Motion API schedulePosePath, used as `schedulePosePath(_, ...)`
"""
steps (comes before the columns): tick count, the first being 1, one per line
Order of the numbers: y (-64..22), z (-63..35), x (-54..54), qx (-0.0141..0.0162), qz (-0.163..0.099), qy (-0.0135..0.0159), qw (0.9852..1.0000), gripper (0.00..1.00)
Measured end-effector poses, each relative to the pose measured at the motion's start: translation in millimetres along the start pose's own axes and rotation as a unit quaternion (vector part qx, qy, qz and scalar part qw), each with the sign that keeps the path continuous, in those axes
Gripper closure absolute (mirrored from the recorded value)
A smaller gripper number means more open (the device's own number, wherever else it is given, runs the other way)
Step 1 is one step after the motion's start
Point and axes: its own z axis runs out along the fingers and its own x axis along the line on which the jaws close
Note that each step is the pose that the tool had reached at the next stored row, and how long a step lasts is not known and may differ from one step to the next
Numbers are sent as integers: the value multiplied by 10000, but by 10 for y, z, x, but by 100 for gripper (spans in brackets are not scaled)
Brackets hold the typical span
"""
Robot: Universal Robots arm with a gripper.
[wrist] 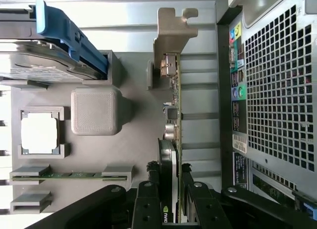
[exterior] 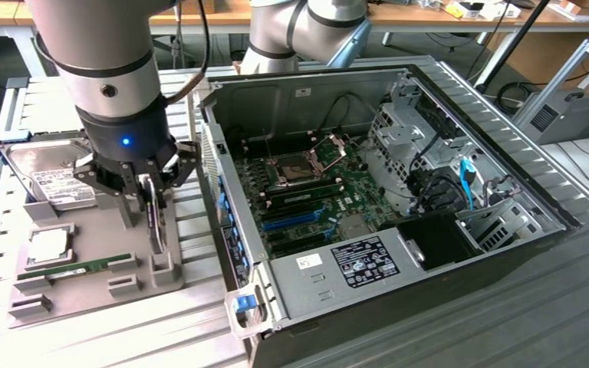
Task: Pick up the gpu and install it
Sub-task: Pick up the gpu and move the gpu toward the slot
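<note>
Black fingers [wrist: 147, 201], mostly closed, clamp both faces of the gpu [wrist: 172, 115]. It hangs on edge above the grey tray [wrist: 136, 130] on the counter [exterior: 90, 337], just beside the open computer case [exterior: 397, 192].

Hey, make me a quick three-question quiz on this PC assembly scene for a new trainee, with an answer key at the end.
1. True or false: the gpu is already seated on the motherboard.
2. The gripper has its jaws closed on which part? A) hard drive B) gpu C) processor
3. Fill in: the memory stick lies in a slot of the grey ____.
Key: 1 false, it hangs on edge above the tray; 2 B; 3 tray.
</note>
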Motion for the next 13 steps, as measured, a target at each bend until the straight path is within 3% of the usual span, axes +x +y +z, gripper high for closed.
schedulePosePath(9, 18, -406, -9, 1, 0, 0, 10000, 73)
schedulePosePath(13, 24, -535, -12, 1, 0, 1, 10000, 73)
